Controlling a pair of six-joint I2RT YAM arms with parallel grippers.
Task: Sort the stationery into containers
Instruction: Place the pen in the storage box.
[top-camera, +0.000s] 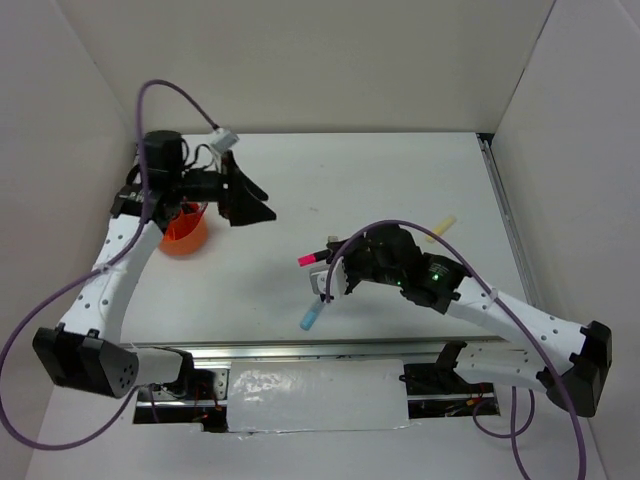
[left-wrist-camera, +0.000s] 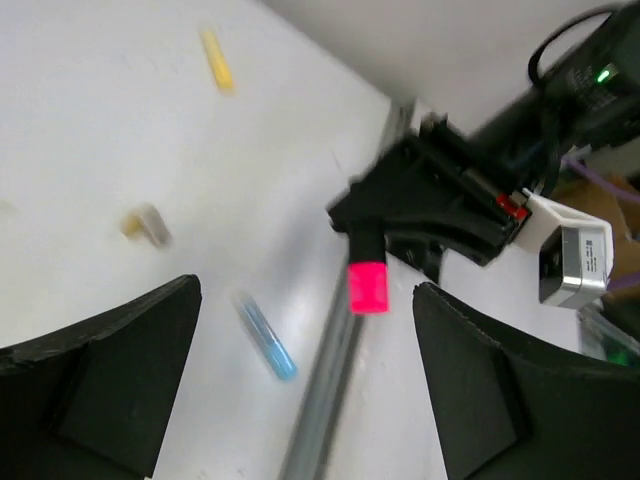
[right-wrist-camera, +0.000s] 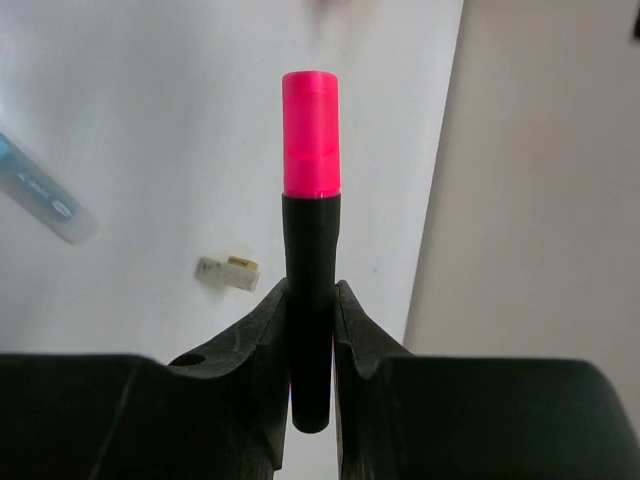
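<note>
Pink highlighter (right-wrist-camera: 310, 200) is clamped by its black end in the right hand (right-wrist-camera: 310, 300), above the middle of the tabletop (top-camera: 380, 180). Recommended: grip firmly, carry it over the orange cup (top-camera: 185, 232) at far left, and lower it before release. The left hand (top-camera: 245, 205) gapes empty beside that cup. Only 1 cup is seen, its contents unclear.

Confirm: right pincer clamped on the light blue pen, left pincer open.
Not the light blue pen: the right pincer is clamped on the pink highlighter with a black barrel, per the right wrist view. The left pincer is open.
</note>
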